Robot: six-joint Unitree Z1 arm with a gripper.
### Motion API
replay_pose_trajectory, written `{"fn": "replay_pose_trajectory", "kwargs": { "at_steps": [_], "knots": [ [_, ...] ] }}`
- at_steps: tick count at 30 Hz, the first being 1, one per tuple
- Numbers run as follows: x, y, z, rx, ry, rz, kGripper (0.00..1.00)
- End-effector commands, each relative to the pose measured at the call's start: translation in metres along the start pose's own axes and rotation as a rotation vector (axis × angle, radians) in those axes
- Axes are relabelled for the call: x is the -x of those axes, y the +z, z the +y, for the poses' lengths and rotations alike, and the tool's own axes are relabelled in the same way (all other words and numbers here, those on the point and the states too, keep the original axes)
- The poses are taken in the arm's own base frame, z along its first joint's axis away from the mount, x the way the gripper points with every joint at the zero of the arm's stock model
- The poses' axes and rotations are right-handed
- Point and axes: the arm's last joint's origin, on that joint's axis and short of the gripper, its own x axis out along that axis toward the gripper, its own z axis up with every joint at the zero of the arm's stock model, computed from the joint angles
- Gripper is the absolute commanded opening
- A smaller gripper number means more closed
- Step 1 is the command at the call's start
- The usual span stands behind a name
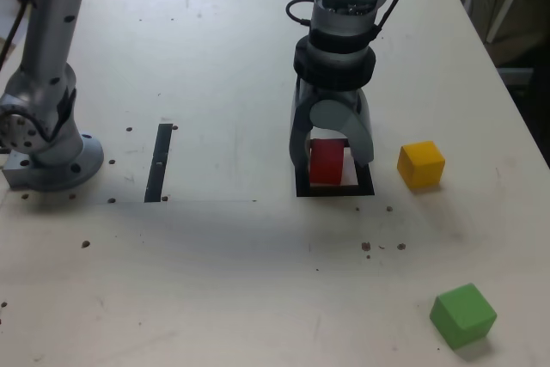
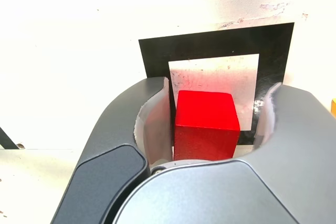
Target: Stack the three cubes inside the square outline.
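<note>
- See gripper (image 2: 223, 82) partway open, jaws straddling red cube (image 2: 207, 124); show clear gap on one side, no grip;
- find red cube inside square outline (image 2: 215, 44);
- note yellow cube (image 1: 421, 165) near outline, exterior view's right; green cube (image 1: 463, 316) farther off, lower right.

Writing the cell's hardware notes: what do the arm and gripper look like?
Arm: grey, rounded tubular segments, a black band near the wrist, thin black cable looping beside it. Gripper: smooth dark grey shells, curved fingers with pale, translucent-looking inner pads. No markings that I can make out.
</note>
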Motion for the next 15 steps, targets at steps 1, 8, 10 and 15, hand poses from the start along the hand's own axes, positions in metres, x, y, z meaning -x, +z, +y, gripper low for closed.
{"fn": "replay_pose_trajectory", "kwargs": {
  "at_steps": [1,8,10,15],
  "knots": [
    [0.003,-0.001,0.0,0.0,0.004,-0.002,0.99],
    [0.019,-0.015,0.003,0.022,0.082,0.006,0.99],
    [0.026,-0.018,0.004,0.019,0.113,0.004,0.99],
    [0.045,-0.02,0.008,-0.033,0.184,-0.013,0.99]
  ]
}}
